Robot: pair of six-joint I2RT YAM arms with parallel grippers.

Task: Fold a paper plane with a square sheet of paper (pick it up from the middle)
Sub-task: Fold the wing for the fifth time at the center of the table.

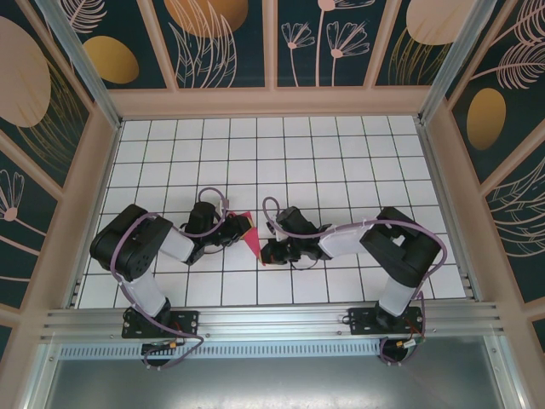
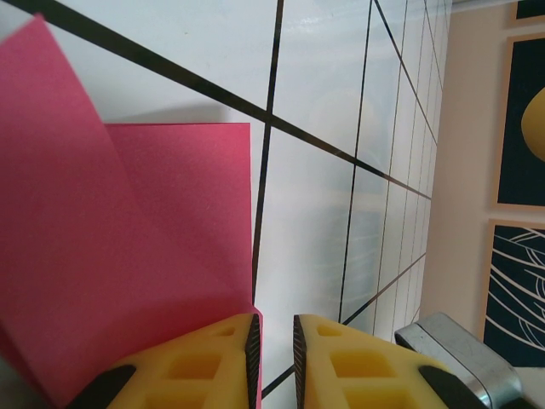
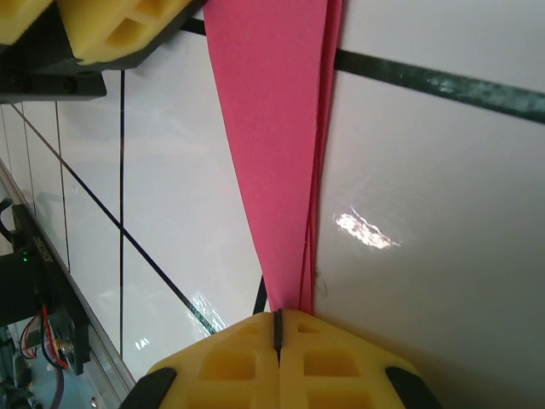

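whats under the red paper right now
The white grid table lies under the red paper; tiles and black lines show around it. Whatever sits directly beneath the sheet is covered.

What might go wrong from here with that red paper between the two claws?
The right gripper pinches only the narrow tip of the folded paper, so a pull might tear it or slip it free. The left gripper stands slightly open with just the paper's edge beside one finger, so the raised flap may spring back and undo the fold. The two grippers sit close together and might bump.
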